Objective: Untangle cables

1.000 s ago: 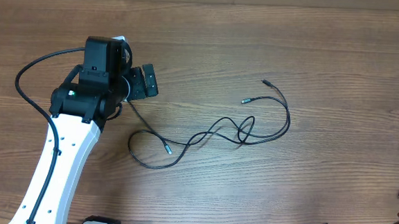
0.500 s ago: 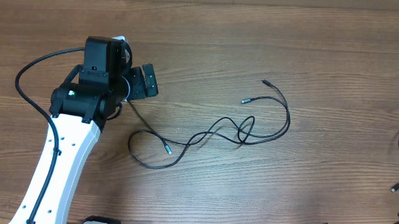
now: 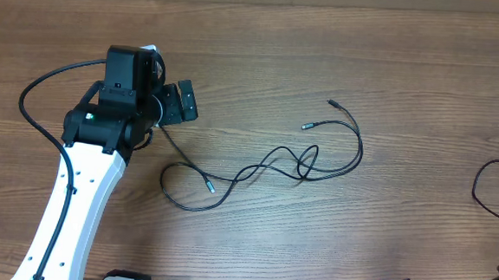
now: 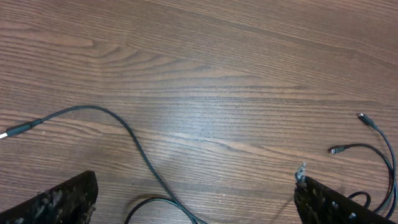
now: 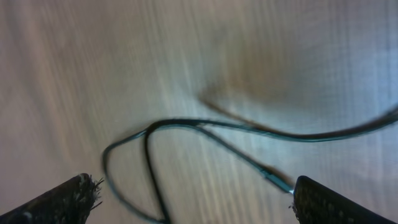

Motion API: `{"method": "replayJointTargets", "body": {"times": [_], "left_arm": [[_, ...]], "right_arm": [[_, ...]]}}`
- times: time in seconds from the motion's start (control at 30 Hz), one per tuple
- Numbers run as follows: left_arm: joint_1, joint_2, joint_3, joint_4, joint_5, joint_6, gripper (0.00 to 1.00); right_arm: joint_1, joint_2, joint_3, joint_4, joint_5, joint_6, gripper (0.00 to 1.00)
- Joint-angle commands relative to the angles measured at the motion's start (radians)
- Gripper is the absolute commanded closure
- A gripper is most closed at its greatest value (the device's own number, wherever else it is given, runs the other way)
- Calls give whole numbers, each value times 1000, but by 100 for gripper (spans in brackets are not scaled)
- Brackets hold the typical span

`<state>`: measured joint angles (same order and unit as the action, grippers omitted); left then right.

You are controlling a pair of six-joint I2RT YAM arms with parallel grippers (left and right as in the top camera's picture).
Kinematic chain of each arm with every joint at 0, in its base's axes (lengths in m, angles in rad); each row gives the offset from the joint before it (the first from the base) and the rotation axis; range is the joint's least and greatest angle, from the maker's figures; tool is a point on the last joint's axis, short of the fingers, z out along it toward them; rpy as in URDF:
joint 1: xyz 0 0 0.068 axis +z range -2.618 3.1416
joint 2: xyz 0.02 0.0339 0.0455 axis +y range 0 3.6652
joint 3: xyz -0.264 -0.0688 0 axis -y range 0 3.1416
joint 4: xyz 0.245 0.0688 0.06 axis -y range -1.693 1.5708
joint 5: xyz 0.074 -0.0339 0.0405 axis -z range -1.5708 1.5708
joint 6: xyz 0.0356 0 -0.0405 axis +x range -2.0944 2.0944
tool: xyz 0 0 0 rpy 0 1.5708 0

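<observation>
No readable txt, live on all 3 views. Wood table (image 3: 325, 40): bare grain, no marks. Left arm (image 3: 72, 199), white shell and black housing: no brand or no. legible. Tiny white patch (image 3: 151, 49) at the housing's top edge is too small to read. Cables (image 3: 265, 167): plugs too small for any print. Right wrist view is blurred, nothing legible there.
</observation>
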<state>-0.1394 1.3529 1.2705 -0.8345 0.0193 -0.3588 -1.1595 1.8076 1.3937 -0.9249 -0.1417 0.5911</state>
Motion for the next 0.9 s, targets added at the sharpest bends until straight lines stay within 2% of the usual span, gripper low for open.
{"method": "replayJointTargets", "body": {"times": [0.0,0.17,0.23,0.43,0.7,0.87], "left_arm": [[2,0,10,0,7,11,0],[2,0,10,0,7,11,0],[2,0,10,0,7,11,0],[2,0,10,0,7,11,0],[2,0,10,0,7,11,0],[2,0,10,0,7,11,0]], "right_arm": [[0,-6,-5,5,-197,-113,0],[5,-16,-5,8,-435,-312,0],[16,-32,-4,7,-467,-363,0],[58,-107,-4,-34,-410,-403,0],[147,-225,-4,-174,-267,-406,0],[269,-229,-4,-243,-270,-463,0]]}}
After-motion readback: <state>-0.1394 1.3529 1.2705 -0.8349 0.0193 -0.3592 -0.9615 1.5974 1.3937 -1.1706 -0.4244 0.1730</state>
